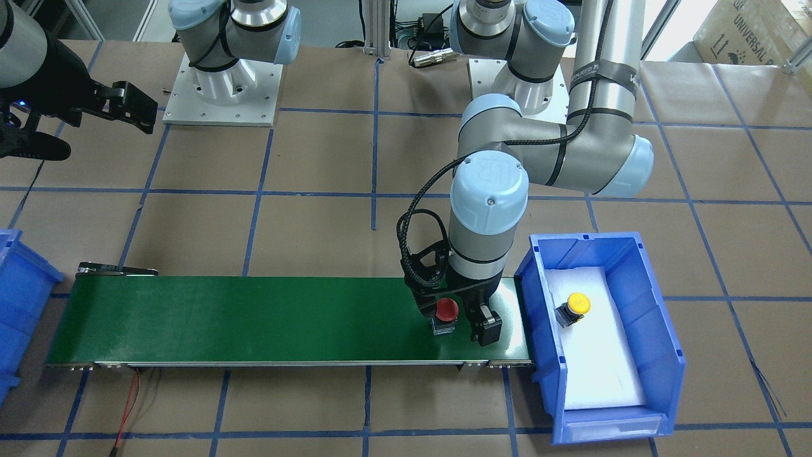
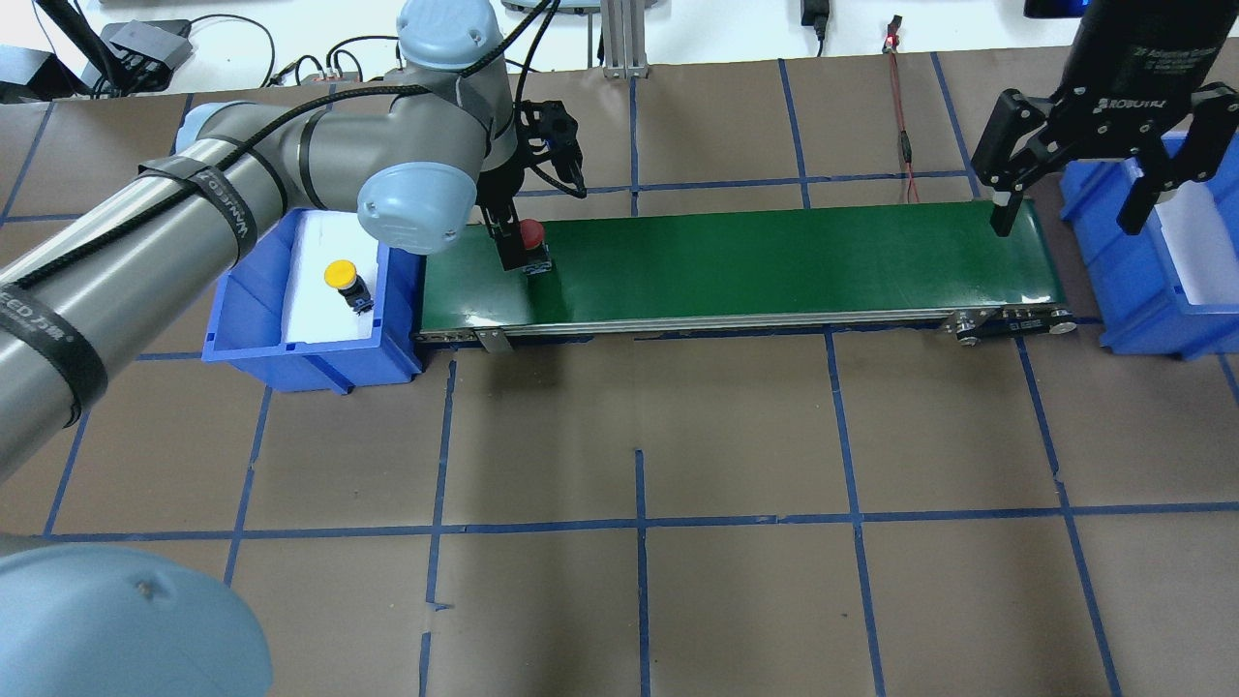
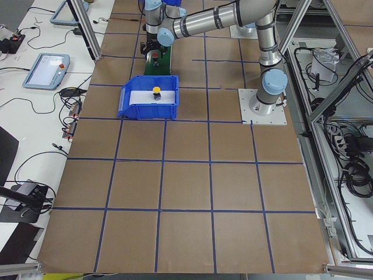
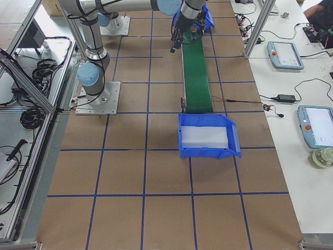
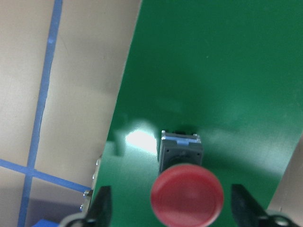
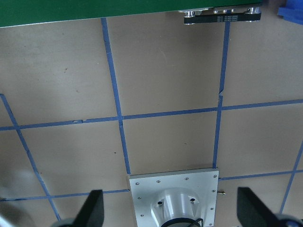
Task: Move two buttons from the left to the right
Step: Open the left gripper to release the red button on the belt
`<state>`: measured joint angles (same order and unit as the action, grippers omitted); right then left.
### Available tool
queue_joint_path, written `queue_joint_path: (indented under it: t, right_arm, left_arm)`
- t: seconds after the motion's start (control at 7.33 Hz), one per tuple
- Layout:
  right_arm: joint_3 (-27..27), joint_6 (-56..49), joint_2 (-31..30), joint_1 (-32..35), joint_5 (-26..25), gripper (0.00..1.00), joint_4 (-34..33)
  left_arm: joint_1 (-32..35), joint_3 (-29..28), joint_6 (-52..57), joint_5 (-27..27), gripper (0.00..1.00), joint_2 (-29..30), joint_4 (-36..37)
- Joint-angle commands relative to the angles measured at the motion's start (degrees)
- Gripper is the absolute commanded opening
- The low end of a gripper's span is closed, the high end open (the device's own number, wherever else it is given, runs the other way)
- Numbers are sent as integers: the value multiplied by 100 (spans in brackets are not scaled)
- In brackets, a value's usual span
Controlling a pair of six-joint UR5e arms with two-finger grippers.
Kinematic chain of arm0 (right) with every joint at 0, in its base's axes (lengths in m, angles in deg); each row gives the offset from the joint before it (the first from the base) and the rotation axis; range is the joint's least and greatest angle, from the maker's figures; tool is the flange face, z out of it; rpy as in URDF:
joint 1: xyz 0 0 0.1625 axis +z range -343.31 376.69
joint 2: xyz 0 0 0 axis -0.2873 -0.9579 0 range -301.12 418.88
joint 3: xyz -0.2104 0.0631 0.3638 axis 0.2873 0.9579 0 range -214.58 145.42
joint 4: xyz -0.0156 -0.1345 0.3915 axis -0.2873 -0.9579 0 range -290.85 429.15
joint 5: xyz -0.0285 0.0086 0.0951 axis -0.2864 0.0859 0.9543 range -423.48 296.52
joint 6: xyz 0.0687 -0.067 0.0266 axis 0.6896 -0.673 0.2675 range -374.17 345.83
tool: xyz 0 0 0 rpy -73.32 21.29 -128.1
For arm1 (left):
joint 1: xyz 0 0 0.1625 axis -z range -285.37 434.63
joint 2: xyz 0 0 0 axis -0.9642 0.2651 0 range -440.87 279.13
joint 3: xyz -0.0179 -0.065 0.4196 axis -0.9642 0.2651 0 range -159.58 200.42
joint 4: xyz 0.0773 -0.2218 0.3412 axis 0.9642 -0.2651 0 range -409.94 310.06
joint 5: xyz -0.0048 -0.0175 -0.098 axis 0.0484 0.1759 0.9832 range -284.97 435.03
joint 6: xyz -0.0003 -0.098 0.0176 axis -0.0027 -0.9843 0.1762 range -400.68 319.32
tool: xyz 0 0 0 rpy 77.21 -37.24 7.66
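- left gripper (image 1: 455,319) spread wide around red button (image 1: 446,309), upper left on green belt (image 1: 254,317), probably for conveying
- right gripper (image 2: 1067,221) wide open, upper right overhead, likely for pickup

red button (image 2: 529,230): base partly behind left gripper (image 2: 525,257) jaws | right-end blue bin (image 2: 1142,310): cut by frame edge

My left arm (image 2: 290,165) is a silver-grey tube with pale blue joint caps (image 1: 488,184), one embossed UR. Black straps (image 2: 225,208) with white lettering bind a braided black cable (image 1: 402,241) along it. My right arm (image 1: 235,25) wears the same grey and blue. Its base plate (image 6: 142,189), at 6 o'clock in my right wrist view, is square pale metal with screws round the rim. My right gripper (image 2: 1065,225) is black, its body lettered ROBOTIQ in white; my left gripper (image 1: 455,317) is black too
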<state>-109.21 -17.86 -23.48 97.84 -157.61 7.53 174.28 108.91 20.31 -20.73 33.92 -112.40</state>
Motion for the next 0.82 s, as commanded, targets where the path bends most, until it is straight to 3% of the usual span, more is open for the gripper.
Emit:
queue_joint_path:
  t: [0.0, 0.68]
  right_arm:
    - [1, -9, 18, -11, 9, 100, 1]
    - [-7, 0, 27, -47, 18, 100, 10]
  left_arm:
    - [-610, 46, -775, -39, 100, -342, -275]
    - [-1990, 230, -3011, -30, 100, -800, -372]
